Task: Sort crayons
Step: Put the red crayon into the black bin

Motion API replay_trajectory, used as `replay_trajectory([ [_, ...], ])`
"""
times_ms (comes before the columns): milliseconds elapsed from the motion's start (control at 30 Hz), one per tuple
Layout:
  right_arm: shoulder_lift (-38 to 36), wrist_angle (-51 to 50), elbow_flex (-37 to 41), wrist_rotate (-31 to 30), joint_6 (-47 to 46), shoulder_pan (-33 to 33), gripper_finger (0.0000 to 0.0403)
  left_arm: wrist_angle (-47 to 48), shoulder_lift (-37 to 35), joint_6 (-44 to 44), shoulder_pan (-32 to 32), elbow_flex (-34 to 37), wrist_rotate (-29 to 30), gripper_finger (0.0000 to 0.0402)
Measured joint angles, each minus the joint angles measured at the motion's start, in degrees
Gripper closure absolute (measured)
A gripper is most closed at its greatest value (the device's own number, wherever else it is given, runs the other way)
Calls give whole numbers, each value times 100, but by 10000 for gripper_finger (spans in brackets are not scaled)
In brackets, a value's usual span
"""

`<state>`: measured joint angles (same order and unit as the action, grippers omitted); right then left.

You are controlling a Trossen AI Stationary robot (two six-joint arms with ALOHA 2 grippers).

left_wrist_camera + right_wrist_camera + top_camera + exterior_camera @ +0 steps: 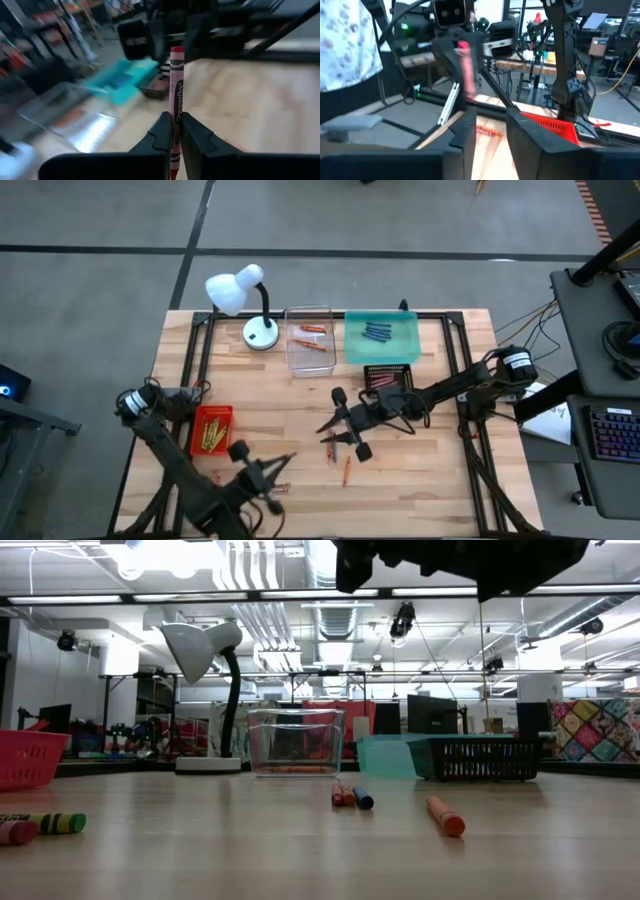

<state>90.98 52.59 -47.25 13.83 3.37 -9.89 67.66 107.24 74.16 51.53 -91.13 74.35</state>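
- Left pincer (173, 131) is clamped tight on a red crayon (176, 95), which stands up between the fingers, well above the counter (440, 480) at about 7 o'clock.
- Right pincer (335, 425) hovers near centre, fingers parted with nothing between them.
- Loose crayons (338, 452) lie just below it at 6 o'clock; two more (40, 826) sit at the near left edge in the low view.
- Red tray (212, 429) at 9 o'clock has yellow ones; clear tray (309, 340) at 12 holds orange; teal tray (381, 338) at 1 holds blue.
- Black tray (388, 376) touches the teal one.
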Motion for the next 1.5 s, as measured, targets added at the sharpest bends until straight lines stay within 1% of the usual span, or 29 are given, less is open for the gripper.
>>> replay_trajectory([
  [167, -119, -44, -76, 8, -126, 2, 265, 74, -310, -1534, -590, 0, -14, 401],
  [300, -430, -620, -83, -34, -41, 7, 243, 105, -557, -2554, -766, 14, 47, 402],
  [400, -613, -1065, -83, -44, -34, 17, 235, 139, -750, -2716, -763, 84, 168, 402],
  [533, -651, -1171, -83, -95, -35, 15, 232, 180, -984, -2743, -778, 416, 190, 402],
  [733, -649, -1173, -83, -644, 85, 15, 232, -213, -1447, -2721, -929, 1310, 234, 402],
  [933, -649, -1166, -83, -1107, 224, 35, 232, -520, -2228, -2720, -1223, 2265, 257, 402],
  [1167, -649, -1164, -83, -1163, 176, 210, 232, -1019, -3186, -2720, -1480, 3058, 248, 402],
  [1233, -649, -1157, -83, -1264, 174, 256, 232, -1172, -3364, -2799, -1559, 3129, 69, 402],
  [1300, -649, -1115, -85, -1297, 176, 329, 232, -1306, -3470, -3126, -1646, 3131, -173, 402],
  [1367, -649, -1099, -101, -1297, 174, 407, 232, -1607, -3521, -3681, -1720, 3126, -424, 402],
  [1500, -649, -1075, -151, -1302, 166, 503, 232, -2722, -3594, -5053, -1846, 3156, -785, 401],
])
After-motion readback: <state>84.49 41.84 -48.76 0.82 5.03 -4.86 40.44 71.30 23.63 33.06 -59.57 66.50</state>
